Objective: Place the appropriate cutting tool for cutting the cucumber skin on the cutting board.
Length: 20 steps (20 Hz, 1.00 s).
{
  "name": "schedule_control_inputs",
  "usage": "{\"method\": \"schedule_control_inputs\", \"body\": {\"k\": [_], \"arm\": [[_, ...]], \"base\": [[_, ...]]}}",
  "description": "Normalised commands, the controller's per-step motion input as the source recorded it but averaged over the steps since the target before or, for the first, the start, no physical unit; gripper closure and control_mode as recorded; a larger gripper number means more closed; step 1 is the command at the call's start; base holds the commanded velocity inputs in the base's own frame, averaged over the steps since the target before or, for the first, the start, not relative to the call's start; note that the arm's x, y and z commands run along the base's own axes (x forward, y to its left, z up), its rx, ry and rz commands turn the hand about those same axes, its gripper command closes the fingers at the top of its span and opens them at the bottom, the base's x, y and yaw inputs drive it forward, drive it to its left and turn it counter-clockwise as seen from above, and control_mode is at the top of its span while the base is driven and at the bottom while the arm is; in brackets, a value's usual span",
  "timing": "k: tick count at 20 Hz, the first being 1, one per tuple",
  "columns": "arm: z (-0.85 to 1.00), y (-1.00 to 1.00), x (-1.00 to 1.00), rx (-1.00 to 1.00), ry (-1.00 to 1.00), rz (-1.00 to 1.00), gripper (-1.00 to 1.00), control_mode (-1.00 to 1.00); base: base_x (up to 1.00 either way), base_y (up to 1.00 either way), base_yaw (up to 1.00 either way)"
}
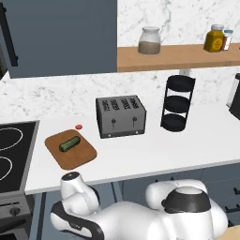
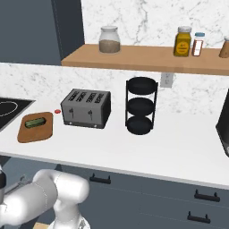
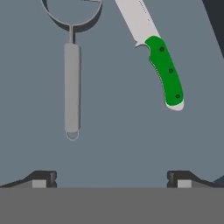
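In the hand view the cutting tool [image 3: 72, 87], a slim pale grey peeler with a wire loop at its far end, lies on a flat grey surface left of centre. My gripper [image 3: 111, 179] hovers over that surface, open, with nothing between its fingertips [image 3: 41, 179]; the peeler's handle end lies just ahead of the left tip. On the white counter, the stubby dark green cucumber [image 1: 69, 144] [image 2: 35, 121] rests on the brown cutting board [image 1: 77, 157] [image 2: 33, 133], left of the toaster.
A knife [image 3: 166, 74] with a green handle and white blade lies to the right of the peeler. On the counter stand a grey toaster [image 1: 120, 116], a black three-tier rack [image 1: 177, 102] and a small red object [image 1: 78, 126]. A stove [image 1: 11, 154] borders the board's left.
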Motion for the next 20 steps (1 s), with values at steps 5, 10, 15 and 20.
{"method": "schedule_control_inputs", "body": {"k": [5, 10, 15, 20], "arm": [[-0.01, 0.01, 0.07, 0.0, -0.03, 0.0, -1.0, -1.0], [-0.19, 0.0, 0.04, 0.0, 0.0, 0.0, -1.0, -1.0], [-0.18, 0.0, 0.25, 0.0, 0.0, 0.0, -1.0, -1.0], [-0.15, 0.01, 0.25, 0.0, 0.0, 0.0, -1.0, -1.0]], "base": [[0.0, 0.0, 0.0], [0.0, 0.0, 0.0], [0.0, 0.0, 0.0], [0.0, 0.0, 0.0]]}}
